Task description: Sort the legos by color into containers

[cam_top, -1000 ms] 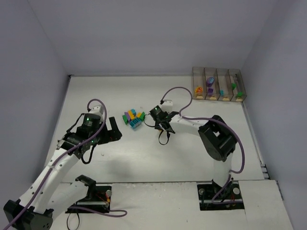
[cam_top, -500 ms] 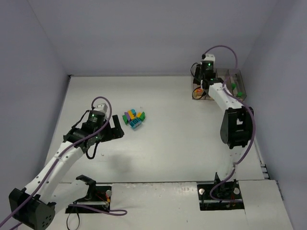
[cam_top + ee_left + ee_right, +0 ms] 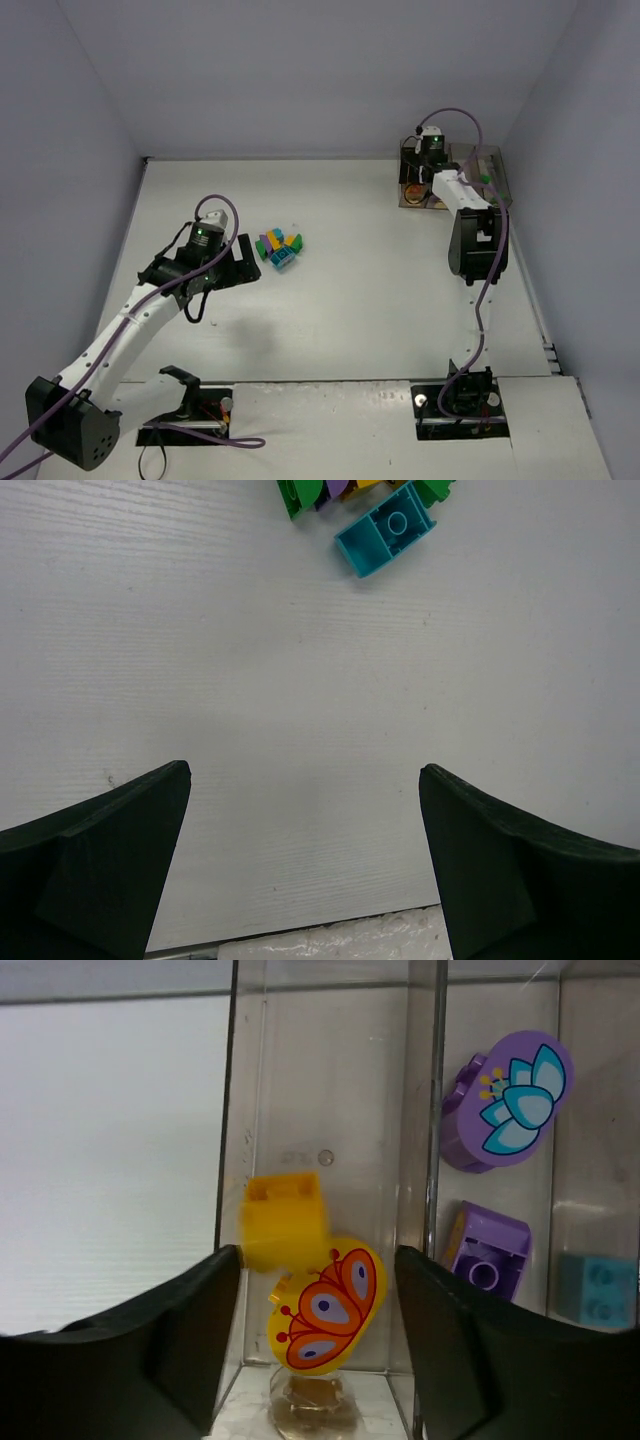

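White surface boxed in by plain pale grey-lilac walls. The row of four joined clear smoky-brown plastic bins sits in the far right corner.

The right arm reaches up to that corner, and its pincer is over the bin at the left end of the row. In the wrist view the two black fingers are spread apart and gripping nothing, so it's released. A small square yellow plastic brick shows between them inside that bin. It looks a bit blurred and sits just above a rounded yellow brick with an orange butterfly print; can't tell if the two are touching.

The next bin over holds a round purple brick with a teal flower print up top and a plain purple block lower down. A teal block peeks in at the edge of the bin after that.

The rest of the bricks are in a little mixed pile of yellow, purple, teal and green pieces, left of the middle of the surface in its far half, well apart from the bins.

The left arm's pincer is near that pile on its left side, fingers wide apart and empty — only bare surface between them. From its wrist camera, a hollow teal brick lying underside-up is the closest piece, with a green one beside it at the frame's top edge.
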You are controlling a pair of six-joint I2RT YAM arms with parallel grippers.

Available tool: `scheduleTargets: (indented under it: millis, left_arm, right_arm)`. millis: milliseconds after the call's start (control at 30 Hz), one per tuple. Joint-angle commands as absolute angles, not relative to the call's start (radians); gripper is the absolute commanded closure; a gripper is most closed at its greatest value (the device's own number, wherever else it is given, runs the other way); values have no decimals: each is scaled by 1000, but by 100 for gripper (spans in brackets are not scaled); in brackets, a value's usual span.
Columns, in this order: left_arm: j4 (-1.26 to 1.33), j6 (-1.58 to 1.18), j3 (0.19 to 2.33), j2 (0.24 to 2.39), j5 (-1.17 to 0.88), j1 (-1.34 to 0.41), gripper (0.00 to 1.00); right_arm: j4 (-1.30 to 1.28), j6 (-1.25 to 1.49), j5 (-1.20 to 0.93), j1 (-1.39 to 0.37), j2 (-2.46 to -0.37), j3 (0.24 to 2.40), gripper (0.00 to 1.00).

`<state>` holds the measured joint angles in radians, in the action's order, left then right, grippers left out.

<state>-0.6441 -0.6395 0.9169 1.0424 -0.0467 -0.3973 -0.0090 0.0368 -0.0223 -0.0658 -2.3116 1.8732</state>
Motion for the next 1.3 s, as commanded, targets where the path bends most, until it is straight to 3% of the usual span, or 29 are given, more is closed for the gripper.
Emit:
scheduleTargets:
  millis: [0,100,333,467,667,867,1267]
  left_arm:
    - [-601,-637,982,1046,-31,-394,10]
    - [-598,-640,982,1048,-34,-394,10]
    - [-597,-649,960,1011,-22,-393,10]
    - [-609,-650,951,983,-9,-394,10]
    - [-656,-647,946,947,15,-394,10]
    - [-701,-647,945,890,17,-394,10]
    - [-816,-650,968,792,38,-394,10]
  right_arm:
    - [38,8,-61,-64,-2250,1971,37]
    - [35,9,-71,-67,-2212,1974,24]
    - [35,9,-126,-188,-1985,1756,25]
    - [46,59,-109,-340,-1875,1590,32]
    - [98,187,-68,-618,-1787,1399,25]
    - [109,226,-3,-805,-1839,1373,21]
    - [89,134,143,-916,-2042,1523,20]
